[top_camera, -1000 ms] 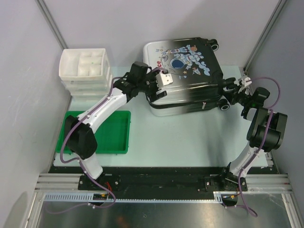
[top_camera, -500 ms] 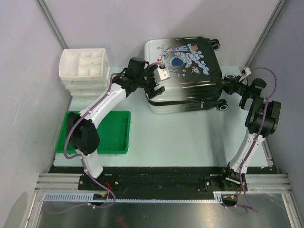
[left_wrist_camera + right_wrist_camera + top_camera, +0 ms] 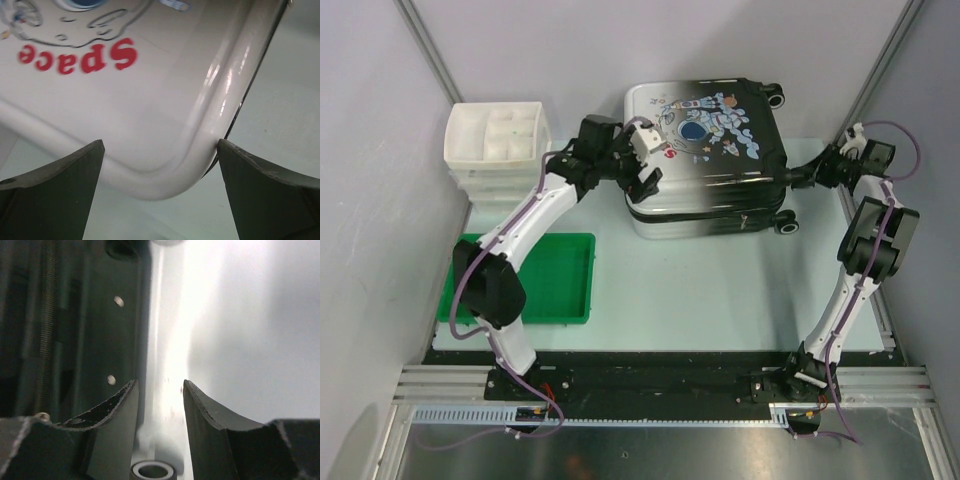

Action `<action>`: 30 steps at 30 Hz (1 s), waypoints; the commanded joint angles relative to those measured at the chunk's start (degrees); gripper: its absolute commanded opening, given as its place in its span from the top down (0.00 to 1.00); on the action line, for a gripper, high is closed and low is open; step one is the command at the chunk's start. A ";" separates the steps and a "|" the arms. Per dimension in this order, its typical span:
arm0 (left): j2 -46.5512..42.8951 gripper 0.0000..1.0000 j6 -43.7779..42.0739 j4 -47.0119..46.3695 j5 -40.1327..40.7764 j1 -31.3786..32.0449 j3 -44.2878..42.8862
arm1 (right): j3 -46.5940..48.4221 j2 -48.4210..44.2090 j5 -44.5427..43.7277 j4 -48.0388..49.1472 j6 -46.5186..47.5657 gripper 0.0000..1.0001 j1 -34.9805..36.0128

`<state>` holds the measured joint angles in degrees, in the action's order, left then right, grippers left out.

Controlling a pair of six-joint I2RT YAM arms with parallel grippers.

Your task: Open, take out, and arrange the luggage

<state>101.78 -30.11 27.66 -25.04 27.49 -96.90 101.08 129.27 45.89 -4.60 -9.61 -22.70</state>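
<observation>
The luggage (image 3: pixel 710 150) lies flat at the back middle of the table, its white-to-black shell and astronaut picture facing up and its lid down. My left gripper (image 3: pixel 652 168) is at its near-left white corner. In the left wrist view the fingers (image 3: pixel 60 185) stand wide open on either side of that corner (image 3: pixel 150 150), below the red "Space" lettering. My right gripper (image 3: pixel 807 173) is beside the wheel end on the right. In the right wrist view this gripper (image 3: pixel 159 385) is open with nothing in it, and the dark shell side (image 3: pixel 90 315) is to its left.
A white compartmented drawer box (image 3: pixel 500 145) stands at the back left. A flat green tray (image 3: pixel 555 280) lies in front of it by the left arm. Black suitcase wheels (image 3: pixel 786 225) stick out on the right. Grey walls and slanted frame posts close in both sides.
My right gripper has opened from shut and moved back and to the right. The left gripper has spread wider and shifted slightly left. The suitcase has settled flatter.
</observation>
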 commanded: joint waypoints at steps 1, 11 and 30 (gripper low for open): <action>-8.17 0.00 13.83 -3.58 -0.35 -3.58 -1.02 | -2.27 1.77 -3.35 -14.56 -1.73 0.55 1.16; -18.18 0.00 27.81 -3.75 -5.19 -8.85 9.18 | -12.28 3.27 -0.46 -18.60 -10.17 0.67 3.45; -12.31 0.05 30.29 -3.84 -7.40 -8.24 10.77 | -50.36 -34.78 10.01 -6.29 -1.68 0.68 6.04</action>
<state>88.47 -1.30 24.64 -31.94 18.83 -82.87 50.96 98.76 53.93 -7.88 -18.90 -8.69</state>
